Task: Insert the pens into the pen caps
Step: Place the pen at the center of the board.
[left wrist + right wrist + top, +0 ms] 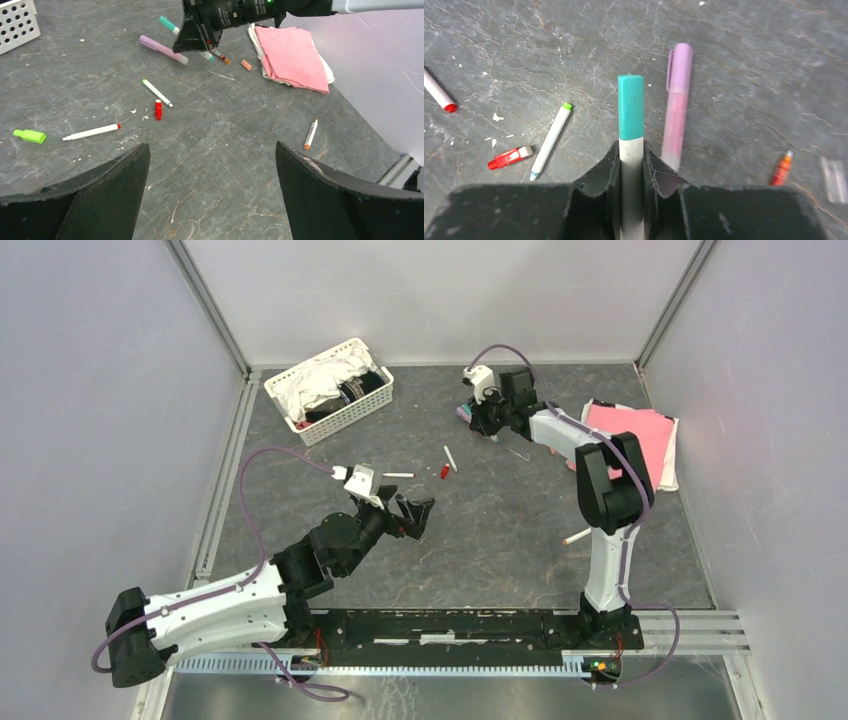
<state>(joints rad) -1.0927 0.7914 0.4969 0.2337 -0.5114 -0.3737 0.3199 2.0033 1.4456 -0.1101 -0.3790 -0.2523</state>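
Top external view, left hand spread wide and empty over the grey desk, left wrist view, red pen cap and green-tipped pen lying ahead of it, right wrist view, right hand clamped on a teal-ended pen, purple pen just to its right.

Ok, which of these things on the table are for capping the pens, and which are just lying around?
For the job: teal pen in the right pincer, purple pen, green-tipped pen, red-tipped pen, orange-tipped pen, green cap, red cap, orange cap.
Lying about: pink cloth, white basket.
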